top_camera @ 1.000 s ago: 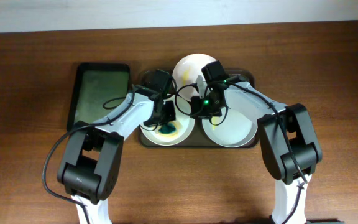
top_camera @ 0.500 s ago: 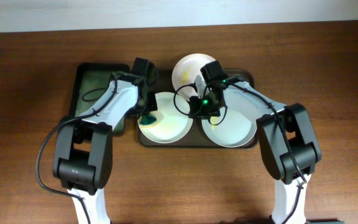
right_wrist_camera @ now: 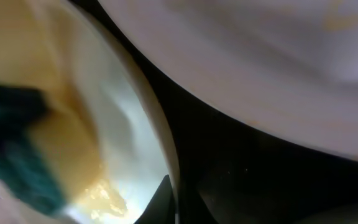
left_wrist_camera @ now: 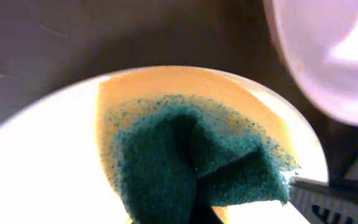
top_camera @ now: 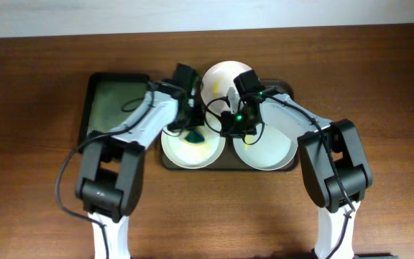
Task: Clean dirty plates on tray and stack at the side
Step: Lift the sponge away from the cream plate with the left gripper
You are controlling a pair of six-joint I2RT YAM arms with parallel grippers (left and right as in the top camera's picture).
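Three white plates lie on the dark tray (top_camera: 284,88). The left plate (top_camera: 192,150) carries yellow smears, the right plate (top_camera: 268,152) sits beside it, and the rear plate (top_camera: 218,75) sits at the back. My left gripper (top_camera: 192,129) is shut on a green sponge (left_wrist_camera: 197,162) pressed onto the left plate (left_wrist_camera: 42,162) near its far rim. My right gripper (top_camera: 226,131) is shut on that plate's right rim (right_wrist_camera: 145,124); one dark finger (right_wrist_camera: 165,199) shows inside the rim. The sponge (right_wrist_camera: 11,143) appears blurred at the left of the right wrist view.
A black basin (top_camera: 113,108) with greenish liquid stands just left of the tray. Both arms crowd over the tray's middle. Bare wooden table (top_camera: 379,86) surrounds the tray, and a white wall edge runs along the back.
My left gripper has swung right with the sponge, from the plate's left edge by the basin to its upper right part. The right arm has not moved.
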